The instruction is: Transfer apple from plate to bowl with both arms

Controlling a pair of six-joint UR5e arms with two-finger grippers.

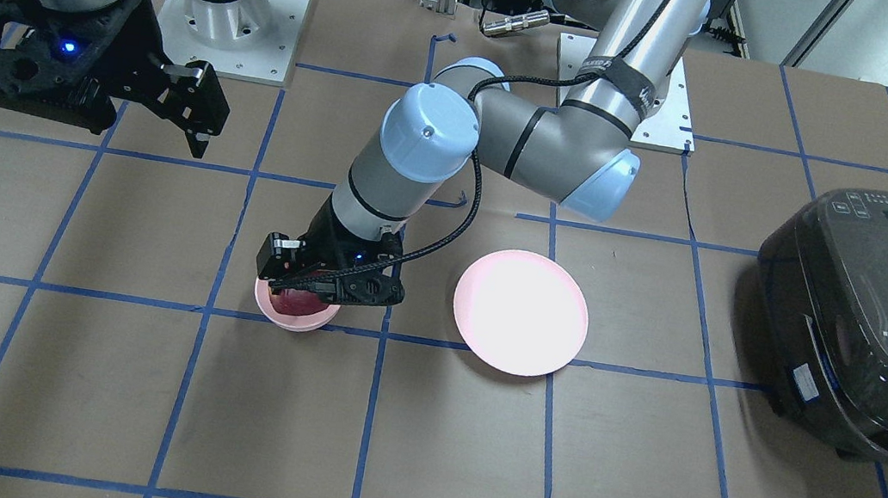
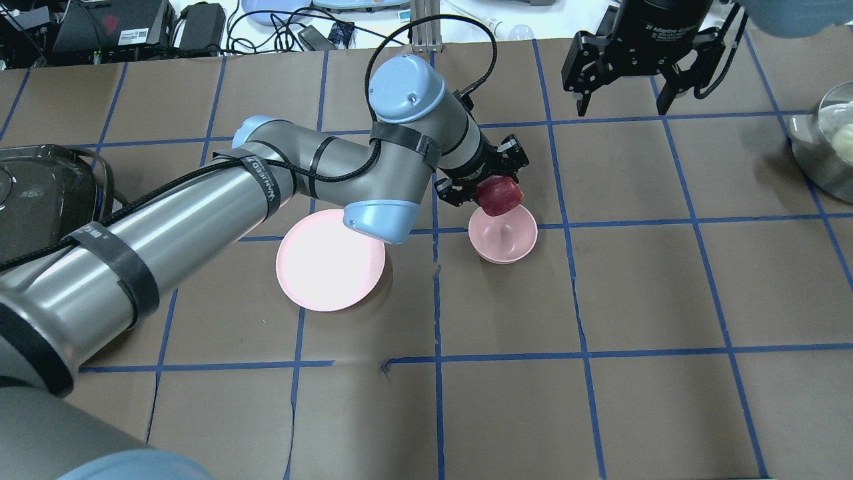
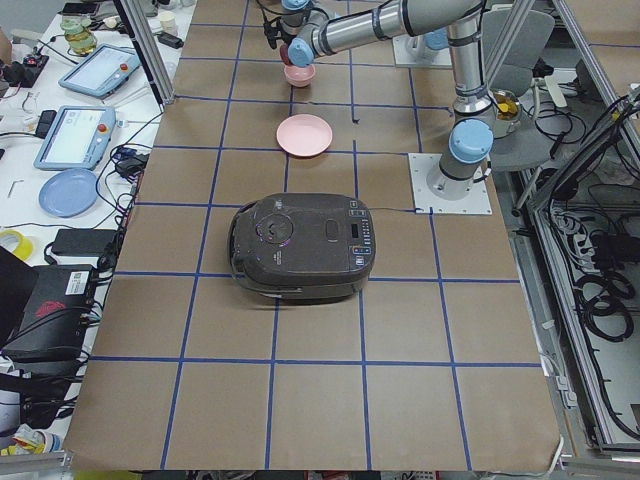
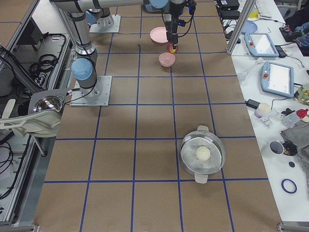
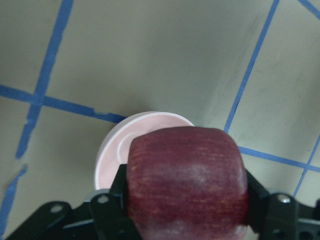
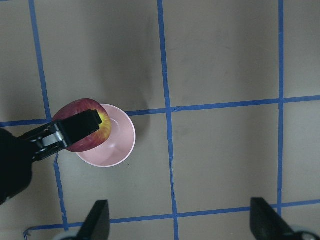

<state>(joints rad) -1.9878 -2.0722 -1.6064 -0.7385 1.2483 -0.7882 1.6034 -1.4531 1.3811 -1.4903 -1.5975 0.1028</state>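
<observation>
Apple [image 5: 187, 180] first: small, dark red, blocky and faintly streaked, it is clamped between the two black fingers [image 5: 112, 205] of the left hand [image 2: 492, 188], which press on its opposite flanks. It hangs in the air above the small, deep, pale pink bowl [image 2: 514, 241] and is not yet inside it. We judge that the main danger is a release off centre. In the right wrist view and the overhead view the apple sits over one side of the bowl's rim rather than over its middle, though we cannot tell how much of that is camera angle. The bowl is only just wider than the apple, so if the fingers part here the fruit may strike the rim, tip or shove the bowl, and roll away across the brown, blue-taped desk [image 2: 666, 300]. Lowering without centring carries its own risk, since a finger could catch the rim on the way down. The wide, shallow, pale pink plate [image 2: 326, 273] lies bare just beside the bowl, partly under the left arm's elbow. The black right hand [image 2: 622, 107] hovers well apart from the bowl, its fingers spread with nothing between them.
</observation>
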